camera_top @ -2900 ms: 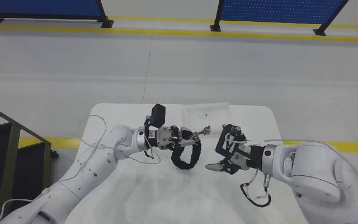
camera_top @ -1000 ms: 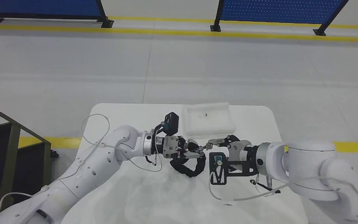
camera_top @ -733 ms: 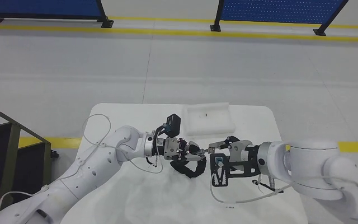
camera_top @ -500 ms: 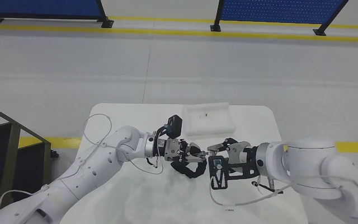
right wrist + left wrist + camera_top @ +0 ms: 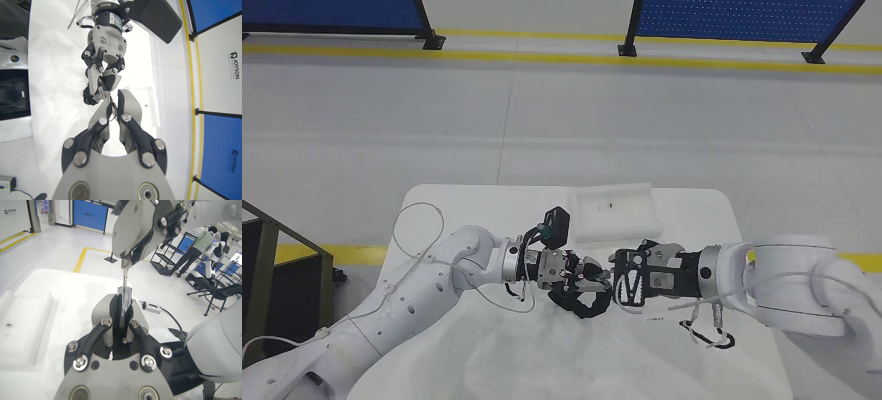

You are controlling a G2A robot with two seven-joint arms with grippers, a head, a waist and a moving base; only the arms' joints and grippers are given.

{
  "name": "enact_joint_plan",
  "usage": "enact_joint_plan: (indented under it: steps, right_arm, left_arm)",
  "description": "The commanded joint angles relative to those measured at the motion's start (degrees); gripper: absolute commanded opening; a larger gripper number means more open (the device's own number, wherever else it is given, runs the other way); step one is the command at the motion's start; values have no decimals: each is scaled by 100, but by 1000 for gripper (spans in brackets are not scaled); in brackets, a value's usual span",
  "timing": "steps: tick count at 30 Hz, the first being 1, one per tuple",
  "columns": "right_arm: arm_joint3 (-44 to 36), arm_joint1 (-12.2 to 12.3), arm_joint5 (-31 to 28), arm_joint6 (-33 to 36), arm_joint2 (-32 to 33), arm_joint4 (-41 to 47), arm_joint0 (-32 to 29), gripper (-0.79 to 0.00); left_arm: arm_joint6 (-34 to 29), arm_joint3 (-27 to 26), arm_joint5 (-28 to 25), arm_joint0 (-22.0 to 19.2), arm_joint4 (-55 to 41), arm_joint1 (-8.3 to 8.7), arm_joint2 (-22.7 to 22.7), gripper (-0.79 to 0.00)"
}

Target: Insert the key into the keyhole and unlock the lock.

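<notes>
The big white desk lies under both my grippers. At its far side sits a white tray, flat and shallow. It is well apart from my grippers.

My two grippers meet over the middle of the desk, tip to tip.

My left gripper is squeezed tight on the lock. Its two black pads press on the shiny silver part from both sides. That part points straight out of the gripper, toward my other gripper. The black loop of the lock hangs from the left gripper.

My right gripper is closed narrow on the key. It pinches the flat head of the key between its fingertips. The thin part of the key sticks out and lines up with the silver part of the lock.

The tip of the key touches the end of the silver part, right where the hole is. It looks like the tip is just inside, but the spot is small and I cannot be sure how far in it goes. Most of the thin part is out in the open between my two grippers.
</notes>
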Motion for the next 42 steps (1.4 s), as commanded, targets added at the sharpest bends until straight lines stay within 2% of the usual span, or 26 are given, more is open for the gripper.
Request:
enact_joint_plan:
  steps: [1, 11, 18, 19, 21, 22, 23, 24, 29, 34, 42]
  right_arm:
    - [84, -12, 264, 4, 7, 273, -3, -785]
    - [370, -66, 1417, 91, 55, 1421, -106, -785]
    - [398, -83, 1870, 103, 143, 1705, -247, -785]
    - [395, -86, 1898, 95, 152, 1771, -268, -767]
    - [414, -92, 1949, 55, 189, 1847, -301, -517]
    - [413, -95, 1979, 7, 217, 1859, -320, -422]
    - [411, -97, 1994, -54, 249, 1878, -344, -37]
    - [413, -96, 2014, -94, 286, 1883, -374, 0]
    - [404, -79, 2009, -390, 574, 1800, -601, 0]
    - [534, -39, 1916, -736, 954, 1640, -1114, 0]
    - [549, 12, 1558, -1072, 1541, 1397, -1938, 0]
  left_arm:
    - [58, 5, 0, -12, 88, 4, 0, -785]
    - [333, 59, 0, -13, 491, 9, -32, -785]
    - [502, 95, 0, 7, 854, -1, -127, -785]
    - [530, 100, 0, 18, 909, -3, -146, -785]
    - [577, 103, 0, 37, 1020, -9, -185, -785]
    - [600, 121, 0, 44, 1087, -12, -214, -785]
    - [622, 140, 0, 52, 1165, -14, -247, -785]
    - [657, 156, 0, 70, 1228, -18, -280, -785]
    - [924, 239, 0, 196, 1533, -37, -497, -785]
    - [1221, 294, 0, 356, 1801, -26, -744, -785]
    - [774, 709, 323, 563, 2335, 7, -949, -785]
